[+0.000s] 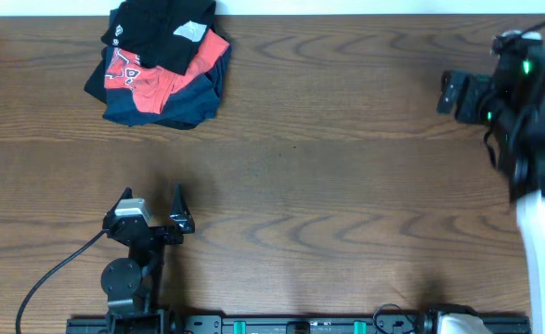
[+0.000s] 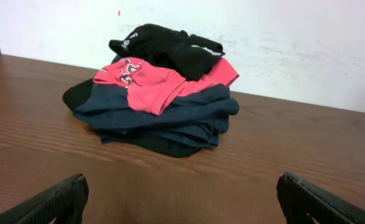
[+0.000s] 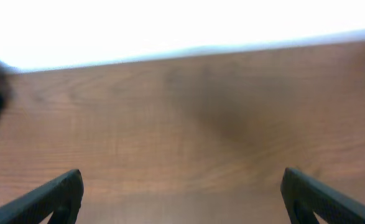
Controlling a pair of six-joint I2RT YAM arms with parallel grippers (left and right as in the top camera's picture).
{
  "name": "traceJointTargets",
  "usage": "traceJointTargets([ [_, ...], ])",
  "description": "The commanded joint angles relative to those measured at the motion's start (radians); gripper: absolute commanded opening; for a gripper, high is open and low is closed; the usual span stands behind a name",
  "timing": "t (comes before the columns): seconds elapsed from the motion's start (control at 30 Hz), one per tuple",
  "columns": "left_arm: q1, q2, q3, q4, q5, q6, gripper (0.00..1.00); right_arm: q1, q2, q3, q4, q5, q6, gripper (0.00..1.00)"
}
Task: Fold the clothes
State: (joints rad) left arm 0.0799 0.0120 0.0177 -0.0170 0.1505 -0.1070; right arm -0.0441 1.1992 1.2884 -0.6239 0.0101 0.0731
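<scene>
overhead: the black t-shirt (image 1: 161,28) lies bunched on top of a pile at the far left of the table (image 1: 346,186), over a red shirt (image 1: 135,76) and a navy garment (image 1: 184,104). the left gripper (image 1: 151,197) sits near left, jaws spread wide and empty, with the pile almost straight ahead of it toward the far edge and bare wood between. the right gripper (image 1: 453,93) is at the far right, well apart from the pile. its jaws are hard to read from above. the left arm looks the better placed to reach.

left wrist: the black t-shirt (image 2: 170,48) crowns the heap, a crumpled lump running roughly left to right, with a white emblem at its left end. it has no clear long axis until it is spread out. the pale wall (image 2: 306,43) stands close behind, so there is little room on the far side. pulling toward the near side looks the safer way. both fingers (image 2: 51,202) frame the view's lower corners with nothing between them.

right wrist: blurred wood, the pale wall and a dark edge of the pile at far left. the fingers (image 3: 45,196) stand apart, released, holding nothing. the open middle of the table looks the best place to lay the shirt flat.
</scene>
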Motion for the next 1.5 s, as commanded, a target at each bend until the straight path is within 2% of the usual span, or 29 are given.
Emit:
traceJointTargets([
  [0.0, -0.005, -0.008, -0.014, -0.039, 0.014, 0.008, 0.98, 0.033, -0.159, -0.179, 0.119, 0.12, -0.073, 0.99],
  [0.13, -0.005, -0.008, -0.014, -0.039, 0.014, 0.008, 0.98, 0.03, -0.338, -0.462, 0.317, 0.068, -0.074, 0.99],
  [0.33, -0.005, -0.008, -0.014, -0.039, 0.014, 0.008, 0.98, 0.034, -0.587, -0.805, 0.486, 0.003, -0.074, 0.99],
  [0.63, -0.005, -0.008, -0.014, -0.039, 0.014, 0.008, 0.98, 0.059, -0.933, -1.134, 0.553, -0.045, -0.074, 0.99],
  [0.93, -0.005, -0.008, -0.014, -0.039, 0.014, 0.008, 0.98, 0.059, -1.154, -1.257, 0.501, -0.129, -0.074, 0.99],
  [1.47, -0.005, -0.008, -0.014, -0.039, 0.015, 0.008, 0.98, 0.058, -1.194, -1.26, 0.509, -0.145, -0.067, 0.99],
])
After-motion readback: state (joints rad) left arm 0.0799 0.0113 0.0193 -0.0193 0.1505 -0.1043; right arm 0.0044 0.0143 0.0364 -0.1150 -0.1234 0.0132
